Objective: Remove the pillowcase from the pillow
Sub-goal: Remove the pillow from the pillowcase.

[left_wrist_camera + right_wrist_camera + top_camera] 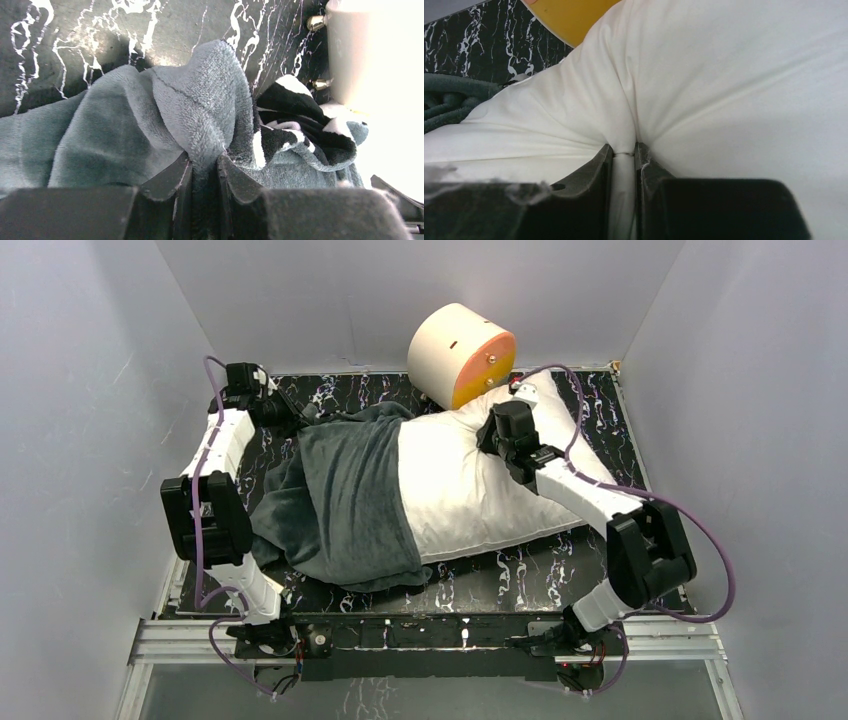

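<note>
Left gripper [202, 170] pinches a ridge of the grey pillowcase [340, 490]; only its wrist view reveals the zebra-striped face. Right gripper [624, 157] is clamped on a fold of the white pillow [470, 495], with its arm bent inward. From overhead both sets of fingertips are hidden, and the pillowcase covers the pillow's left half.

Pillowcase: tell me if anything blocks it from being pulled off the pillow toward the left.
Nothing visible does. The left gripper pinches a fold of the pillowcase, the right gripper pinches the pillow, and the cylinder sits at the pillow's far edge, out of the leftward path.
</note>
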Tool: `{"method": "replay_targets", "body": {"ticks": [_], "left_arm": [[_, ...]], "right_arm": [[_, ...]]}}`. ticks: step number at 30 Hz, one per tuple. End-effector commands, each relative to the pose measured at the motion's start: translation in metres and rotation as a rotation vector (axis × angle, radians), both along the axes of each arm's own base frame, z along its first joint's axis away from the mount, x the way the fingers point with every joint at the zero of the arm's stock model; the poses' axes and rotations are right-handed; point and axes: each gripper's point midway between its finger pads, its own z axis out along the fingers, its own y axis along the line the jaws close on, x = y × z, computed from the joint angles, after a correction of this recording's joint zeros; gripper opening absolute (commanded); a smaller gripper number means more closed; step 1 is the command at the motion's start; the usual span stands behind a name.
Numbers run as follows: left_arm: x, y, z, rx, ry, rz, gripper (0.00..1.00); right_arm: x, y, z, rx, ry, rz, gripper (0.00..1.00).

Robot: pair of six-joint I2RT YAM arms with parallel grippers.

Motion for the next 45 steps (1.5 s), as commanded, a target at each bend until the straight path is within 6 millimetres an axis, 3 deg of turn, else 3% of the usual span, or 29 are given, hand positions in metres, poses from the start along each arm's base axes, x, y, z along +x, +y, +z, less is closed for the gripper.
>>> {"method": "replay_targets", "body": {"ticks": [1,3,6,8,11,12,14,16,21,22,23,24,25,26,29,35,40,45], "left_arm": [[0.010,0.055,0.024,0.080,-0.070,0.129,0.19],[0.013,0.044,0.027,0.027,-0.094,0.088,0.13],[0.014,0.027,0.023,-0.059,-0.092,0.026,0.15],[0.014,0.016,0.021,-0.118,-0.091,-0.028,0.00],[0.012,0.018,0.013,-0.112,-0.064,-0.013,0.00],[0.012,0.015,0.014,-0.139,-0.076,-0.006,0.30],[0.020,0.004,0.022,-0.217,-0.112,-0.020,0.58],[0.036,-0.019,0.024,-0.294,-0.122,-0.036,0.82],[0.066,-0.062,-0.021,-0.420,-0.007,-0.023,0.88],[0.076,-0.078,-0.024,-0.500,0.004,-0.044,0.85],[0.079,-0.082,-0.029,-0.517,0.022,-0.037,0.68],[0.079,-0.076,-0.032,-0.504,0.025,0.009,0.44],[0.075,-0.061,-0.038,-0.467,0.024,0.086,0.04],[0.070,-0.047,-0.039,-0.441,0.019,0.137,0.00],[0.057,-0.007,-0.031,-0.396,-0.021,0.236,0.00],[0.019,0.093,0.002,-0.245,-0.088,0.389,0.00],[-0.004,0.126,0.017,-0.133,-0.101,0.415,0.00],[-0.025,0.149,0.009,0.031,-0.041,0.479,0.00]], "right_arm": [[-0.105,-0.117,-0.115,-0.393,0.473,-0.167,0.23],[-0.111,-0.116,-0.114,-0.376,0.473,-0.160,0.23],[-0.117,-0.116,-0.112,-0.357,0.473,-0.155,0.24],[-0.118,-0.115,-0.108,-0.348,0.464,-0.152,0.24],[-0.118,-0.119,-0.102,-0.354,0.445,-0.169,0.25],[-0.116,-0.118,-0.093,-0.340,0.425,-0.163,0.26],[-0.116,-0.113,-0.090,-0.315,0.414,-0.138,0.28],[-0.116,-0.107,-0.089,-0.300,0.414,-0.104,0.30],[-0.117,-0.102,-0.092,-0.289,0.423,-0.072,0.32],[-0.116,-0.100,-0.093,-0.284,0.428,-0.063,0.33],[-0.116,-0.099,-0.095,-0.287,0.436,-0.060,0.33],[-0.116,-0.099,-0.097,-0.290,0.439,-0.058,0.33],[-0.116,-0.101,-0.098,-0.299,0.440,-0.061,0.33],[-0.117,-0.103,-0.099,-0.306,0.442,-0.068,0.33],[-0.118,-0.109,-0.104,-0.311,0.456,-0.088,0.33],[-0.120,-0.121,-0.110,-0.296,0.478,-0.134,0.32],[-0.122,-0.127,-0.110,-0.290,0.483,-0.154,0.32],[-0.122,-0.131,-0.107,-0.289,0.477,-0.170,0.32]]}}
